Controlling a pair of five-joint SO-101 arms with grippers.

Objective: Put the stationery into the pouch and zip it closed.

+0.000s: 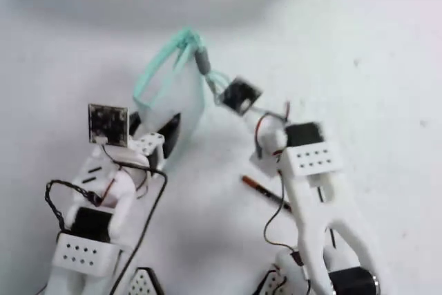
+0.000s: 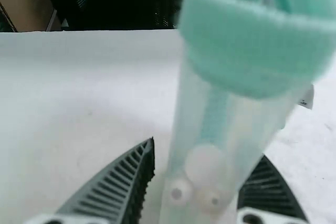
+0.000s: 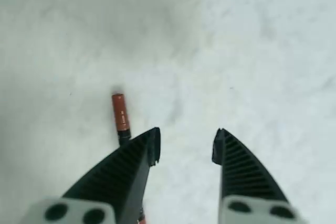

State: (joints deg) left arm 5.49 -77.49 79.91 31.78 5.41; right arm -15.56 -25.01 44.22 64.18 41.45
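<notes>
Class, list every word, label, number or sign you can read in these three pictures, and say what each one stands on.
No text here can be read.
White tag at the edge of the pouch: faint dark marks, too blurred to read.
Orange pen on the table: any print on its barrel is too small to read.

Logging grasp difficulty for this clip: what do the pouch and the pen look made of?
Pouch: translucent soft plastic, likely vinyl, since the trim shows through its wall; mint trim looks like fuzzy fabric. Pen: smooth orange barrel, probably plastic, faint sheen.
</notes>
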